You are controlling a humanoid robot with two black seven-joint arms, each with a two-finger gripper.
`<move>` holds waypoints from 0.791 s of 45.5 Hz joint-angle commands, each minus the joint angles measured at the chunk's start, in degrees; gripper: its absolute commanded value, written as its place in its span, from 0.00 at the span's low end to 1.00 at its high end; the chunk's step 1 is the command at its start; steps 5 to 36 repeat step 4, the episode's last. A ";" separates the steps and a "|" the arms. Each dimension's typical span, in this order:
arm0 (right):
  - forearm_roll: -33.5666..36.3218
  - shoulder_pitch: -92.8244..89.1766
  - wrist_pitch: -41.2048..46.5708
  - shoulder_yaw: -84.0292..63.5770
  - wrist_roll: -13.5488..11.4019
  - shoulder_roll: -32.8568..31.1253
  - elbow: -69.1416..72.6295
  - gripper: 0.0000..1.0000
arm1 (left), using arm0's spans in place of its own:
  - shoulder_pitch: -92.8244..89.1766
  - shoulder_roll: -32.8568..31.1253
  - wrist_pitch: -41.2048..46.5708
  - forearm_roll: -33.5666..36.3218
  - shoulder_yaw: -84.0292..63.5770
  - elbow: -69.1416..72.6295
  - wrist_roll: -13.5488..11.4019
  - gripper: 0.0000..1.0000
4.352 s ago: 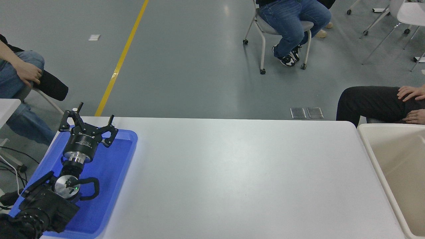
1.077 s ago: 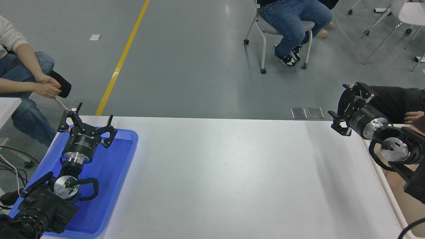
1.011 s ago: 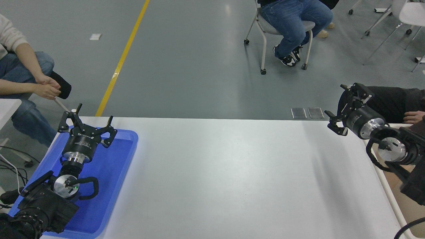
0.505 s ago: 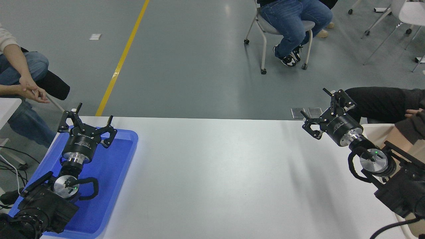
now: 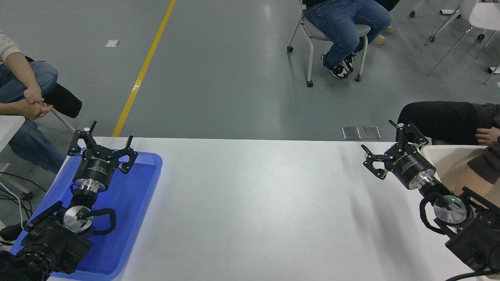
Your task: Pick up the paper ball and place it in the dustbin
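1. The right gripper hangs over the far right part of the white table, its claw spread wide and holding nothing, fingers pointing toward the table's far edge.
2. The right arm comes in from the lower right corner and crosses in front of the dustbin, hiding much of it.
3. The dustbin stands at the table's right end, just right of the right gripper; only its cream rim and part of an inner wall show.
4. The paper ball cannot be seen anywhere; whether it lies inside the dustbin cannot be told from this view.
5. The left gripper is parked at the far end of the blue tray at the table's left, its claw also wide and holding nothing.
6. Beyond the table, 1 person in jeans sits on a wheeled chair at the far centre, a 2nd person sits at the far left with hands clasped, and a 3rd in dark trousers sits at the far right, behind the dustbin.
7. A yellow line runs along the grey floor.
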 commanded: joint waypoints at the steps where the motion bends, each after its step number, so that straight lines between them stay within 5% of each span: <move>1: 0.03 -0.44 1.00 -0.08 0.03 0.01 -0.82 1.00 | 0.02 0.00 0.00 0.00 0.03 0.07 0.08 1.00; 36: 0.03 -0.44 1.09 -0.08 0.03 0.01 -0.82 1.00 | 0.02 0.00 0.00 0.00 0.03 0.07 -0.01 1.00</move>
